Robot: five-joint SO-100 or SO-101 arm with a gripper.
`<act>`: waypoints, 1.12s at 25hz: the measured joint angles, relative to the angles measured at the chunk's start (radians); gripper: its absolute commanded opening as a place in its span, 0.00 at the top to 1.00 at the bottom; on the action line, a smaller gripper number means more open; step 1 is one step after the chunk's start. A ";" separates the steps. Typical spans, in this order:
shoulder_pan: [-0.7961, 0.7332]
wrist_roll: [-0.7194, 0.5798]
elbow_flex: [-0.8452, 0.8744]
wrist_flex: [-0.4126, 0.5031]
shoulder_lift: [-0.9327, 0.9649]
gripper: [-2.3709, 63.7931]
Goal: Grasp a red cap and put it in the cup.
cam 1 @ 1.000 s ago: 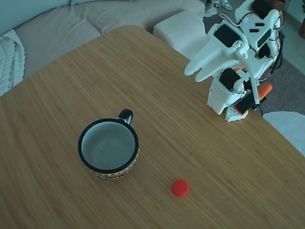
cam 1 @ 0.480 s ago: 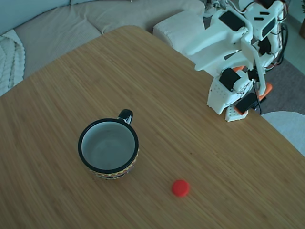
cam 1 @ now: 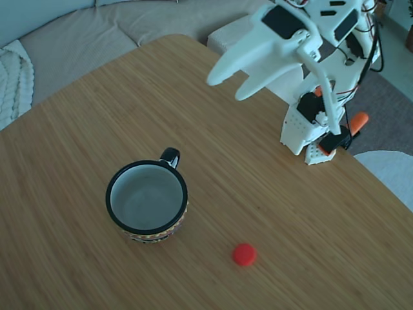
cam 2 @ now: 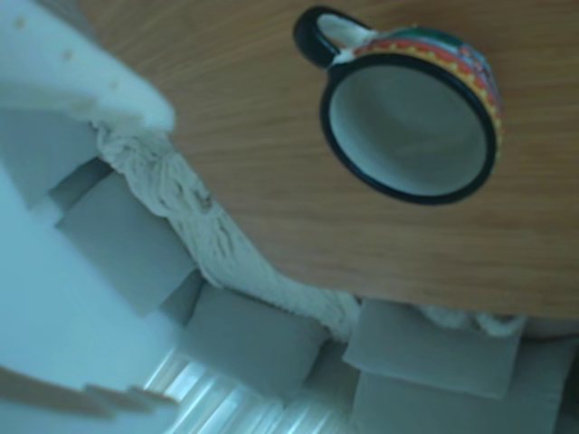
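The gripper (cam 1: 227,85) is hanging high over the table's far right, fingers spread and carrying nothing. The red cap (cam 1: 244,254) is lying near, right of the cup (cam 1: 147,199), likely awaiting pickup.

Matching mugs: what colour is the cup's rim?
Black, clearest on the cup in the fixed view.

other view: blurred | pincer (cam 2: 81,99) cropped | sofa (cam 2: 271,353) soft-focus

In the fixed view the cup (cam 1: 147,201) stood on the table (cam 1: 77,129), left of centre. The red cap (cam 1: 244,254) lay on the table to its lower right, well apart. The end effector (cam 1: 224,86) hung above the table's far side, with a sofa (cam 1: 77,32) behind.
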 measured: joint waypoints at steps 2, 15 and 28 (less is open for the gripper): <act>0.000 0.000 -0.040 -0.002 -0.098 0.42; -0.025 0.002 -0.259 -0.032 -0.540 0.42; -0.304 -0.044 -0.295 -0.032 -0.686 0.42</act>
